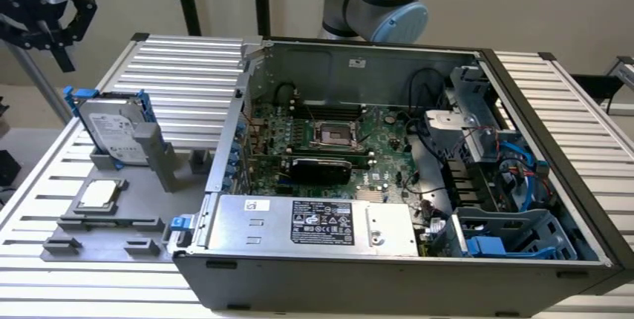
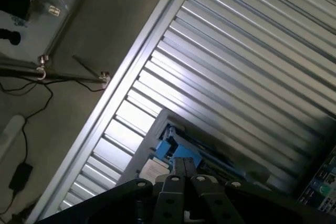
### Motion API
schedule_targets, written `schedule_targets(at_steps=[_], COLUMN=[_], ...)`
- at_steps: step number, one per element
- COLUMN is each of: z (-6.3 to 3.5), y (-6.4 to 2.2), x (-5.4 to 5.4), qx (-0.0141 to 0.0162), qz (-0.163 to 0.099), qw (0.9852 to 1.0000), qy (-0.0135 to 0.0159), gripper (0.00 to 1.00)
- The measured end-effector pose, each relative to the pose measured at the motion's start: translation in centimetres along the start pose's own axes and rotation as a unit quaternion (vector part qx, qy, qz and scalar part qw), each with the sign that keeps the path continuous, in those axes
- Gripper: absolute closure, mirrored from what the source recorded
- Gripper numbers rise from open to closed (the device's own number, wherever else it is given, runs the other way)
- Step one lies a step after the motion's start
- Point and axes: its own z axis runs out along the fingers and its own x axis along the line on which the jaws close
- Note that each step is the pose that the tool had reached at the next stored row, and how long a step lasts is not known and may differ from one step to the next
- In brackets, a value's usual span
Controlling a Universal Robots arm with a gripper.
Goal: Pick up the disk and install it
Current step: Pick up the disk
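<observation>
One gripper (image 1: 64, 58) hangs high at the far side of the exterior view's left, well above the ribbed aluminium table (image 1: 188, 59) and apart from everything on it. Its two dark fingers (image 2: 180, 167) are pressed together with no gap between them, and they carry nothing.

The disk (image 1: 112, 127) stands upright on its edge in a grey holder (image 1: 151, 150) on the exterior view's left, just beside the left wall of the open computer case (image 1: 396, 274). Its white label faces the near side, and the blue carrier frame shows along its edges. In the wrist view the disk (image 2: 170, 148) sits below the closed fingertips, with the table's ribs (image 2: 252, 51) spread around it.

Nearer than the disk, a small square silver processor chip (image 1: 99, 194) lies flat on a grey fixture plate (image 1: 99, 241). Inside the case, the motherboard (image 1: 327, 133) lies at the far middle, a power supply (image 1: 317, 222) with a dark label sits along the near wall, and a blue plastic drive cage (image 1: 505, 234) occupies the near corner on the exterior view's right.
</observation>
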Motion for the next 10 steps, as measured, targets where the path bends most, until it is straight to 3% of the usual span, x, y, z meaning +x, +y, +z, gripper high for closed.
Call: schedule_targets(at_steps=[5,10], z=[0.08,0.14], y=[0.0,0.0], x=[0.0,-0.01], qx=[0.0014,0.003], qz=[-0.045,-0.091], qw=[0.999,0.9959], qy=[0.0013,0.0024], gripper=[0.89,0.89])
